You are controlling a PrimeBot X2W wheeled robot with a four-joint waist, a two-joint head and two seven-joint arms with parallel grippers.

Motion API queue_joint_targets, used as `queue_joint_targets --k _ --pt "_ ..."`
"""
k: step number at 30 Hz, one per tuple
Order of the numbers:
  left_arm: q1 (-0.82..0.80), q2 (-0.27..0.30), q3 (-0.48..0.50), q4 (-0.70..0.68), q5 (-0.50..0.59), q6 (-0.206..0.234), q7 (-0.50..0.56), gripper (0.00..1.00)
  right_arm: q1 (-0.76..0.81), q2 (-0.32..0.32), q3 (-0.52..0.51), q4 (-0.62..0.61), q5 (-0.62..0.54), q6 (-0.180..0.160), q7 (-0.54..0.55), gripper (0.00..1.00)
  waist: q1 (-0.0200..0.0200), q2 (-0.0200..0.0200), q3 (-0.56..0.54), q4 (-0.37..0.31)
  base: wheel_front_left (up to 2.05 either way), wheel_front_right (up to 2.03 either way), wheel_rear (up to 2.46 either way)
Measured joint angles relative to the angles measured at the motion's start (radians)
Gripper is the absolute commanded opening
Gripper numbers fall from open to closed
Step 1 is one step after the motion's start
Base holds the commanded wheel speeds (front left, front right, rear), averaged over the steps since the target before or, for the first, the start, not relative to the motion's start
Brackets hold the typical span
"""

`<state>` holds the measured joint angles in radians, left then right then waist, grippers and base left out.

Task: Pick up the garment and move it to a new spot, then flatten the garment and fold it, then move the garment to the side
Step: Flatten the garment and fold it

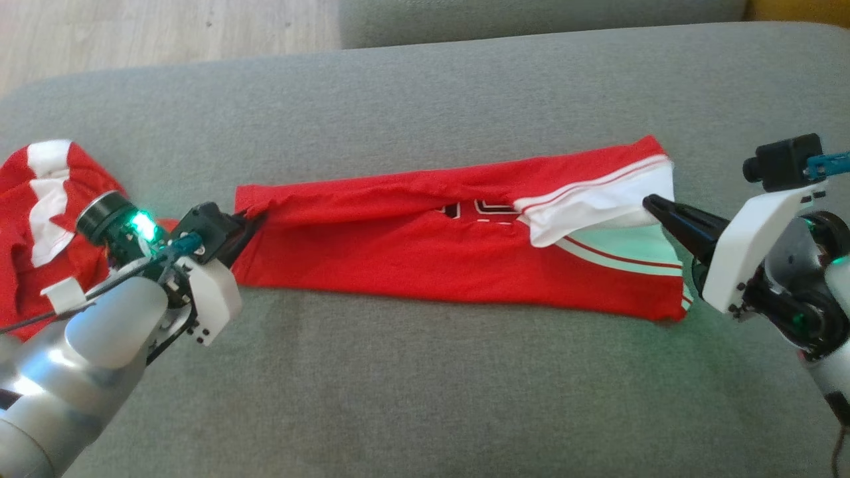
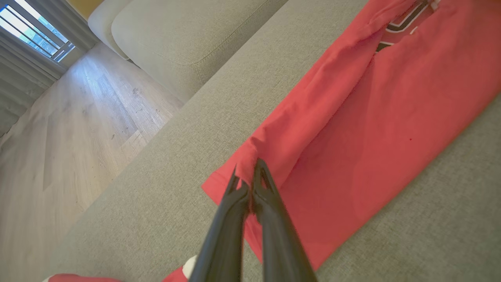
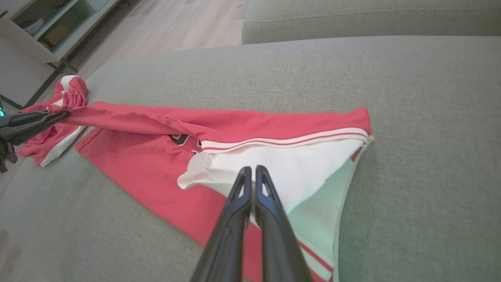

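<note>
On the sofa (image 1: 425, 86): red garment (image 1: 412, 255) pinched at both ends.
At far left a second red-and-white heap (image 1: 40, 219) lies near my left jaws, which are closed tight on the garment's left corner. From there the garment stretches across the middle of the seat, its upper layer folded partway over the lower. At the right end, my right jaws are closed on the white part beside the striped band.

I see the garment (image 1: 425, 259) lying across the seat cushion (image 1: 425, 385), stretched left to right, with my left gripper (image 1: 255, 216) nipping its left end and my right gripper (image 1: 647, 202) its right end. A second garment (image 1: 40, 219) lies bunched further left, and the floor (image 1: 133, 33) lies behind the cushion.
</note>
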<state>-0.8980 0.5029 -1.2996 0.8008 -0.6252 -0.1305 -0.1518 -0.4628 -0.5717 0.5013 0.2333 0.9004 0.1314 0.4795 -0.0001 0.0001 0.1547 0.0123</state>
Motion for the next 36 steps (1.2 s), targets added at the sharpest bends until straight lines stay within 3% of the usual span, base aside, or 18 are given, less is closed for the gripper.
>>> queue_joint_targets --k 9,16,21,27,28,29,30,31,32,36 --pt "0.003 0.006 -0.001 0.031 0.02 0.008 -0.02 0.0 0.107 0.002 -0.138 -0.155 0.039 0.0 0.208 0.0 0.0001 0.0 -0.011 -0.029 0.0 0.0 0.0" --pt "0.003 0.004 -0.003 0.047 0.03 0.008 -0.035 0.0 0.201 0.049 -0.23 -0.215 0.042 0.0 0.343 0.0 0.0001 0.0 -0.008 -0.026 0.0 0.0 0.0" --pt "0.007 -0.001 -0.003 0.059 0.05 0.008 -0.044 0.0 0.243 0.089 -0.269 -0.249 0.004 0.0 0.399 0.0 0.0001 0.0 -0.005 -0.02 0.0 0.0 0.0" --pt "0.041 -0.013 -0.004 0.059 0.073 0.007 -0.041 0.0 0.27 0.093 -0.274 -0.259 -0.061 0.0 0.416 0.0 0.0001 0.0 0.002 -0.013 0.0 0.0 0.0" --pt "0.051 -0.015 -0.004 0.059 0.073 0.007 -0.038 0.16 0.274 0.094 -0.274 -0.259 -0.069 0.0 0.416 0.0 0.0001 0.0 0.004 -0.012 0.0 0.0 0.0" --pt "0.061 -0.017 -0.004 0.059 0.073 0.007 -0.033 0.48 0.275 0.095 -0.274 -0.258 -0.076 0.0 0.415 0.0 0.0001 0.0 0.006 -0.01 0.0 0.0 0.0" --pt "0.07 -0.02 -0.005 0.058 0.076 0.006 -0.029 1.0 0.275 0.097 -0.275 -0.258 -0.082 0.0 0.413 0.0 0.0002 0.0 0.007 -0.008 0.0 0.0 0.0" --pt "0.079 -0.021 -0.005 0.057 0.081 0.006 -0.026 1.0 0.274 0.1 -0.275 -0.257 -0.089 0.0 0.412 0.11 0.0001 0.0 0.008 -0.007 0.0 0.0 0.0" --pt "0.086 -0.022 -0.005 0.057 0.081 0.006 -0.025 1.0 0.274 0.102 -0.275 -0.257 -0.103 0.0 0.404 1.0 0.0001 0.0 0.009 -0.005 0.0 0.0 0.0" --pt "0.102 -0.026 0.003 0.058 0.06 0.007 -0.028 1.0 0.274 0.109 -0.28 -0.25 -0.122 0.0 0.387 1.0 0.0001 0.0 0.006 0.001 0.0 0.0 0.0"
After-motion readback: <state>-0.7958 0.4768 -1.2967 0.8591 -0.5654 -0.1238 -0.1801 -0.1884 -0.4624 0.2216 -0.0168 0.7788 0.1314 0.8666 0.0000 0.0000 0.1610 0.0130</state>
